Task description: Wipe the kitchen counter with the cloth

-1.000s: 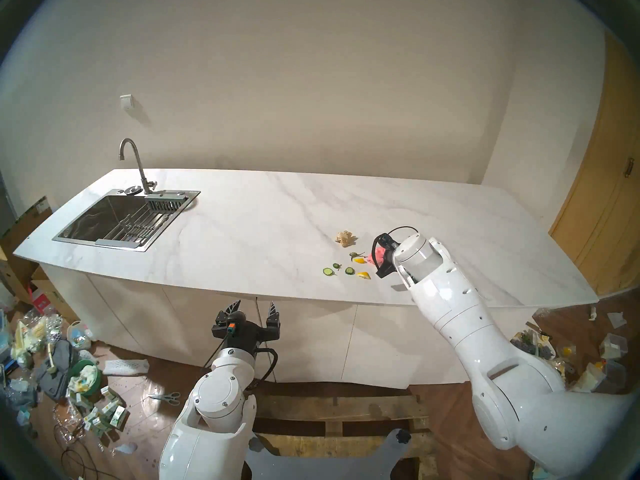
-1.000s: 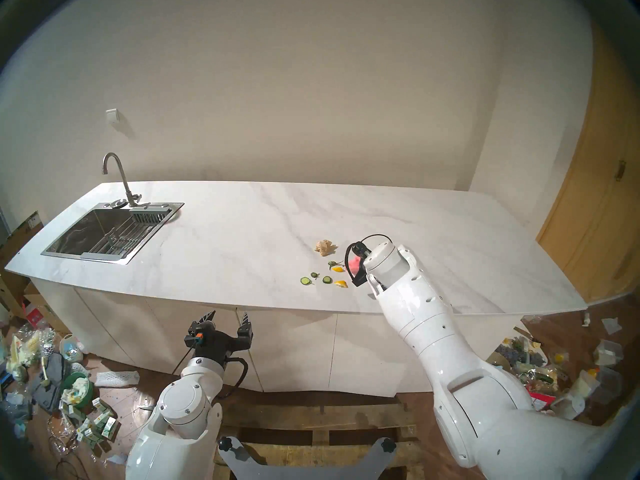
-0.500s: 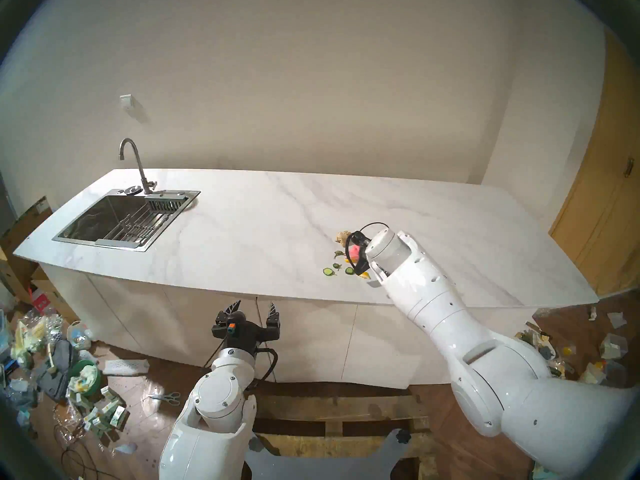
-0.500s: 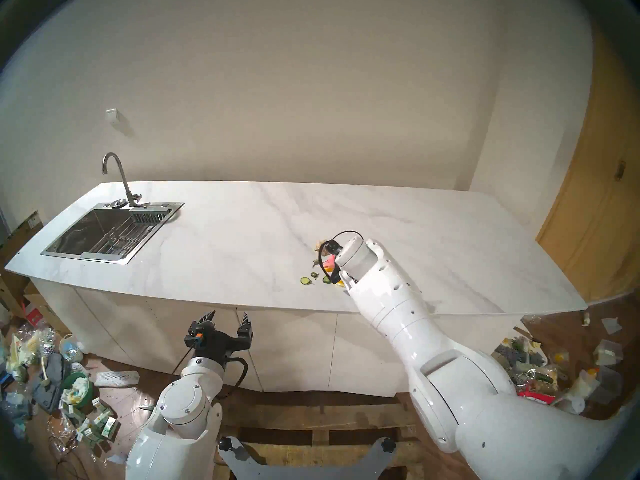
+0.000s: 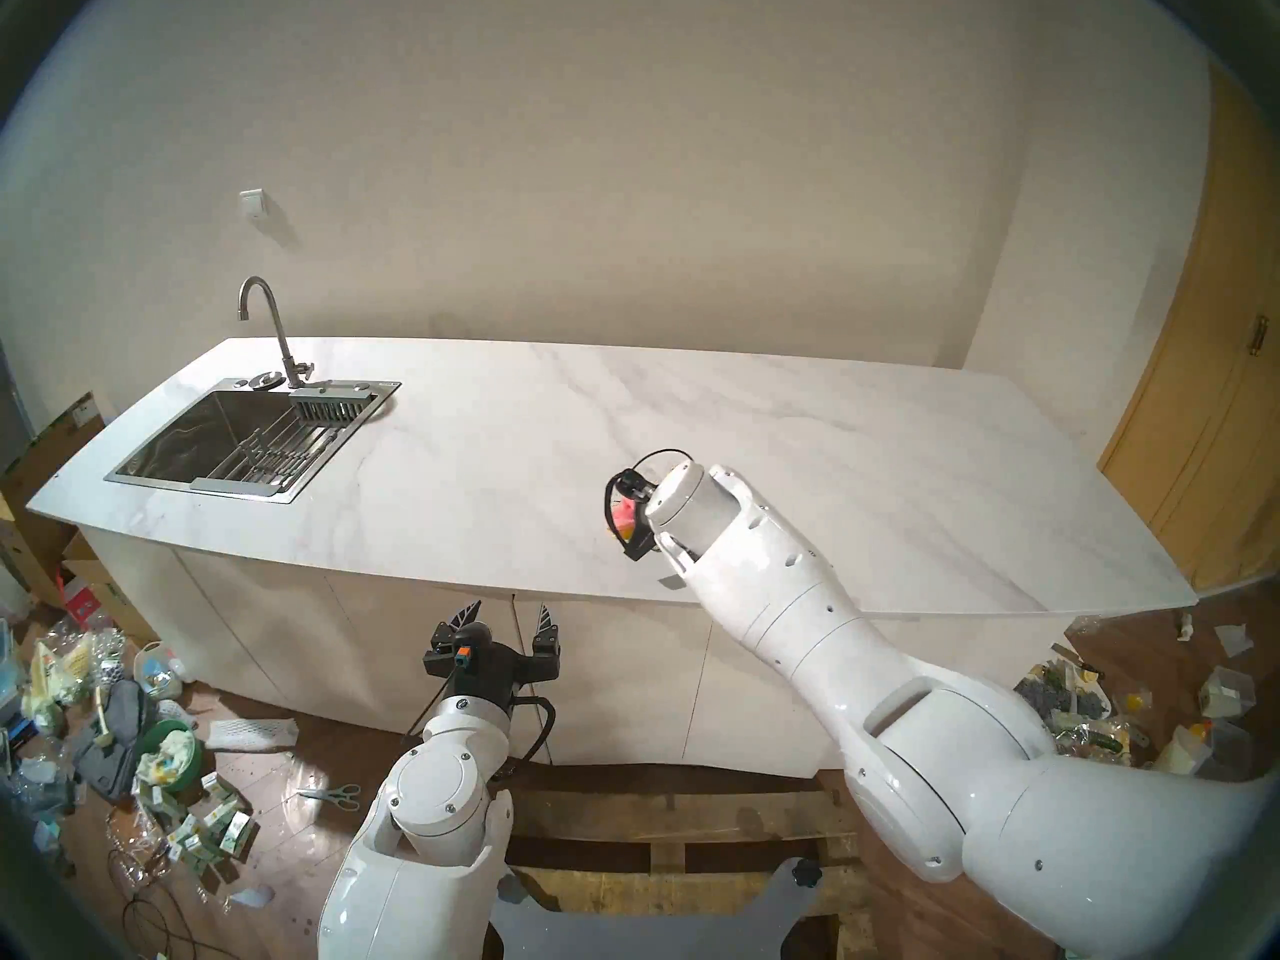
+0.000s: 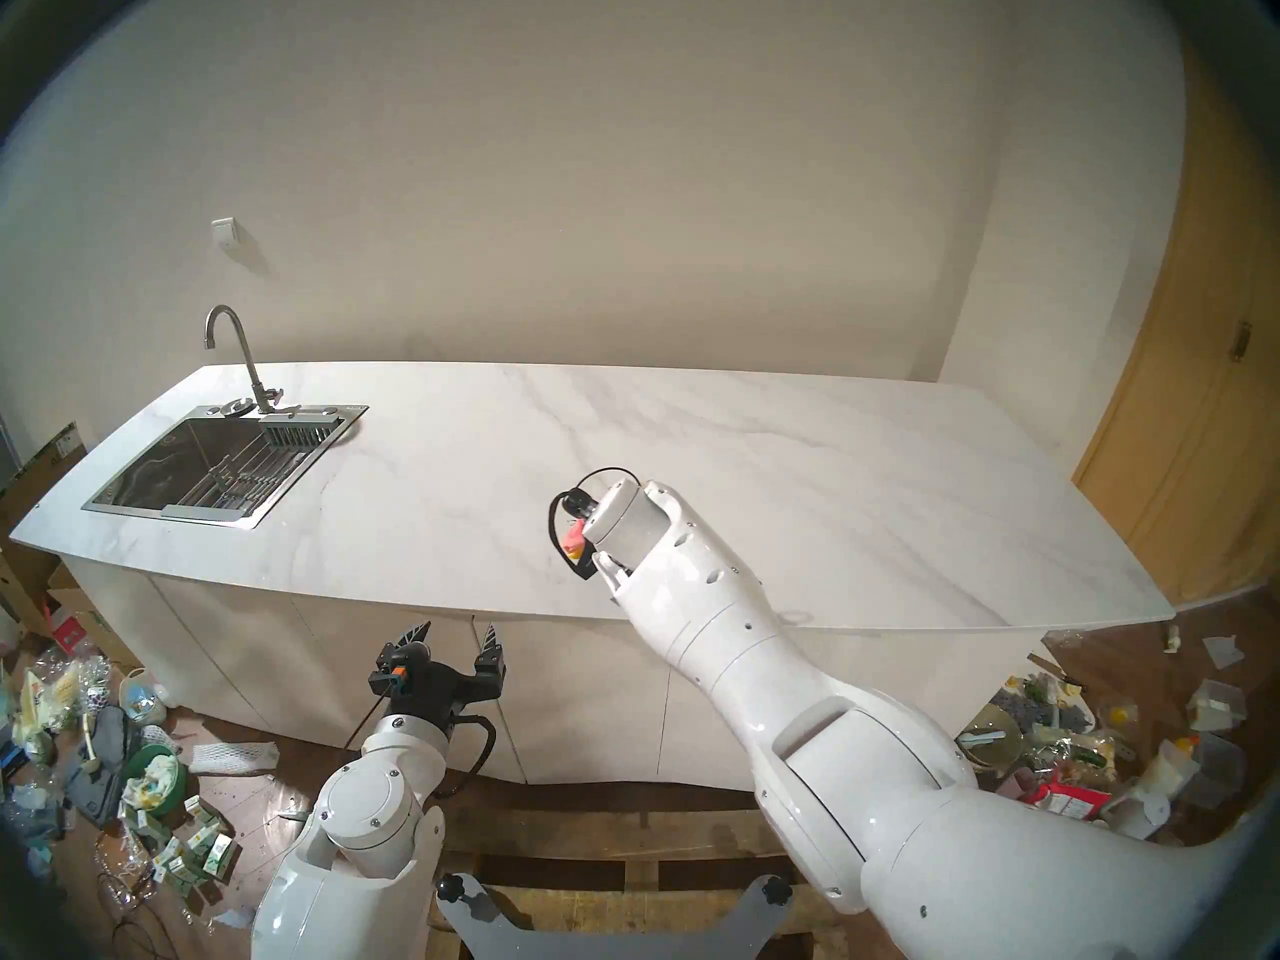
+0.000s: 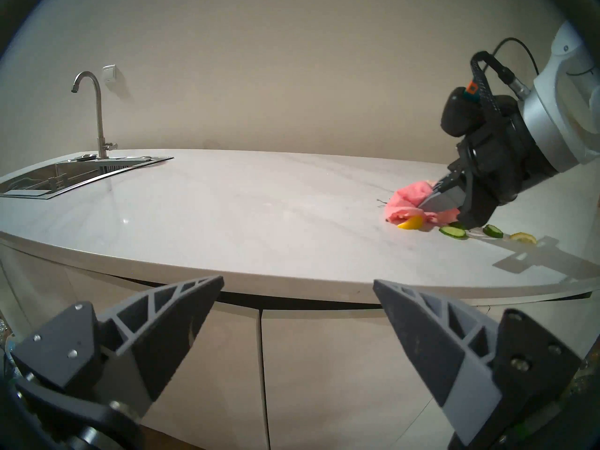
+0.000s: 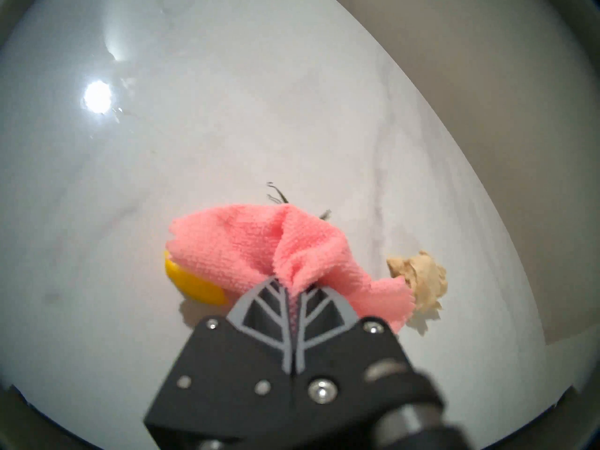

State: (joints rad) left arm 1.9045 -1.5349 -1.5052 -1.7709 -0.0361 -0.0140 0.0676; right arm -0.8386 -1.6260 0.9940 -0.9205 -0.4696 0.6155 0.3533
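The right end effector (image 8: 293, 288) was clamped shut on a bunched fold of the salmon-pink cloth (image 8: 259, 248), which lay pressed on the white marble-look worktop (image 5: 485, 467) near its front edge, well right of the steel sink (image 5: 235, 439) and curved faucet (image 5: 267, 328). A yellow lemon wedge (image 8: 191, 282) touched the cloth's edge, a beige crumpled paper wad (image 8: 418, 282) sat just beside its other end, and two cucumber slices (image 7: 453, 232) with another lemon piece (image 7: 522, 237) lay on the worktop behind the end effector. The left end effector (image 5: 508, 616) hung with its fingers (image 7: 168, 326) spread apart and empty, in front of the white cabinet fronts (image 7: 324, 358) below the worktop's edge.
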